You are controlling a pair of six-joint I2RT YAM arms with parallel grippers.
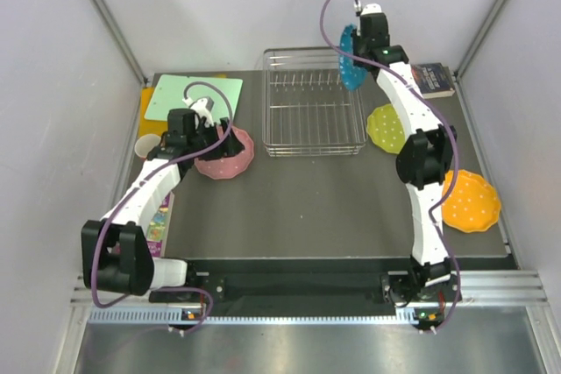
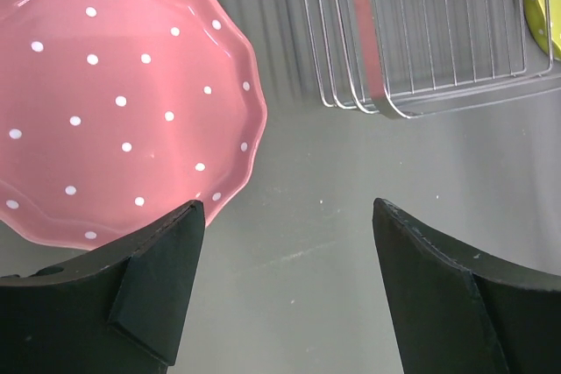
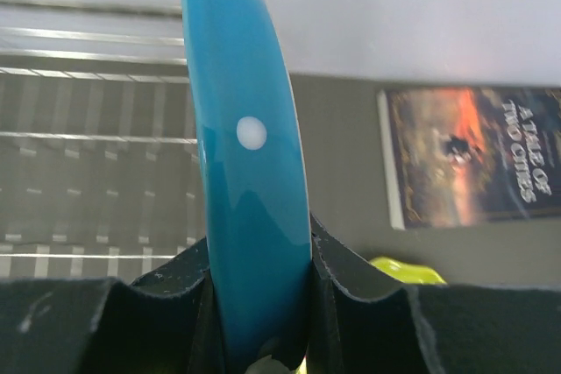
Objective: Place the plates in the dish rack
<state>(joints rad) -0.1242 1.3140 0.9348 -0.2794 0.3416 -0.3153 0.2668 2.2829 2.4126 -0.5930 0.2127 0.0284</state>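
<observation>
Loading stands at the first plate, in my judgement: on the dark tabletop (image 1: 307, 208) the dish rack (image 1: 314, 129) sits at the far middle, and none of the four plates is seated between its prongs. The right hand (image 3: 259, 295) is clamped shut on the rim of the blue plate (image 1: 351, 59), which it holds upright on edge above the rack's far right corner, near the row of prongs. The next move calls for lowering that plate edge-first into a gap between two prongs, keeping it upright, and letting go only once it is seated. The orange plate (image 1: 473, 201) lies flat at the right edge of the tabletop, the pink plate (image 1: 230, 153) flat to the left of the rack, and the yellow-green plate (image 1: 386, 127) flat just beside the rack's right side. The left hand (image 2: 287, 243) is spread wide and holds nothing, poised well above the table by the pink plate, apparently lining up the next pickup. A book (image 3: 473, 155) lies at the far right corner; its cover reads "A TALE OF TWO CITIES", seen sideways from the right wrist. No other lettering is legible.
</observation>
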